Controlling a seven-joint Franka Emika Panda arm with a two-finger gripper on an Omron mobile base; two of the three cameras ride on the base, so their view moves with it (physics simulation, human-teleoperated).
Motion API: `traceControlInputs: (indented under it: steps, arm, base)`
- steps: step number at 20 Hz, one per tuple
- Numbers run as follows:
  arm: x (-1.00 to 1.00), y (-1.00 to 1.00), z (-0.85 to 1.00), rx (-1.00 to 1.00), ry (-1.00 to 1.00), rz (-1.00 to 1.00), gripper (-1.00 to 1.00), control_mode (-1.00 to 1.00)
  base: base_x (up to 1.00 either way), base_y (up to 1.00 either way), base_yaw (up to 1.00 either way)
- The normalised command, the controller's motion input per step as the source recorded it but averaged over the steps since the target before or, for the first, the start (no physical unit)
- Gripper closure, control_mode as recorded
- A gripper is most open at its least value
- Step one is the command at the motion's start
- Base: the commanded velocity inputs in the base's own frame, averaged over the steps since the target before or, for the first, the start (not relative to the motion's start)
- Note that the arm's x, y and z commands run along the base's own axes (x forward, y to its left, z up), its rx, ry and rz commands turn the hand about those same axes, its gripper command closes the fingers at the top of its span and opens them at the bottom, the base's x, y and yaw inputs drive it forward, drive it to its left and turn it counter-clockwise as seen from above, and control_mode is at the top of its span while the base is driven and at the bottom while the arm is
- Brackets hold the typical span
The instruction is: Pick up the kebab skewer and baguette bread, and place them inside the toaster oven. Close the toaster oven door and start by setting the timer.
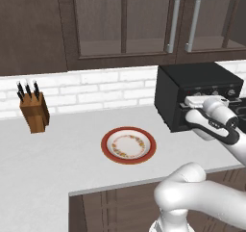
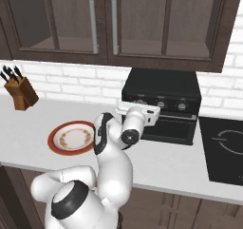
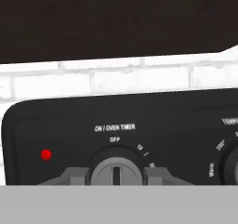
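Timer knob (image 3: 115,173) at the bottom centre of the hand view, its lower part hidden, nearest thing to the lens, grey, slot vertical, pointing at OFF under the ON / OVEN TIMER label. Gripper (image 3: 115,175) straddling it: one finger (image 3: 69,175) on each flank, jaws narrowed onto the knob and apparently touching its sides, presumably so a wrist roll turns it. Slot at OFF, so judged not yet turned; last step of the task in hand. Red lamp (image 3: 45,154) left of the knob, second knob (image 3: 232,165) with a temperature scale at the right edge, well apart from the fingers. Toaster oven (image 2: 161,88) standing at the back of the counter (image 1: 62,149) against the white brick wall (image 1: 86,89), control row along its top front, which explains the high, level approach of the hand (image 2: 137,114). Toaster oven door (image 2: 168,126) looks up and shut in the right base view, glass dark; cannot tell what lies behind it. Kebab skewer and baguette bread nowhere on the counter, so presumably inside the oven. Plate (image 1: 128,145) with red rim bare, left of the oven and well clear of the arm. Knife block (image 1: 34,110) far left by the wall, cooktop (image 2: 225,149) right of the oven, neither involved. Risk: fingers slipping on the knob if the grip sits off its axis.
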Motion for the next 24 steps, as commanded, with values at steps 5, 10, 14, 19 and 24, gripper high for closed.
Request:
traceControlInputs:
  steps: [5,10,14,19,24]
  arm:
    - [0.00,0.04,-0.07,0.13,0.00,-0.17,1.00,-1.00]
    - [0.00,0.03,-0.12,0.13,0.00,-0.14,1.00,-1.00]
    - [-0.01,0.00,-0.13,0.13,0.00,-0.09,1.00,-1.00]
    - [-0.01,0.00,-0.15,0.14,-0.01,-0.05,1.00,-1.00]
    - [0.00,0.00,-0.13,0.14,-0.03,-0.01,1.00,-1.00]
  base:
    - [0.00,0.00,0.00]
    - [0.00,0.00,0.00]
    - [0.00,0.00,0.00]
    - [0.00,0.00,0.00]
    - [0.00,0.00,0.00]
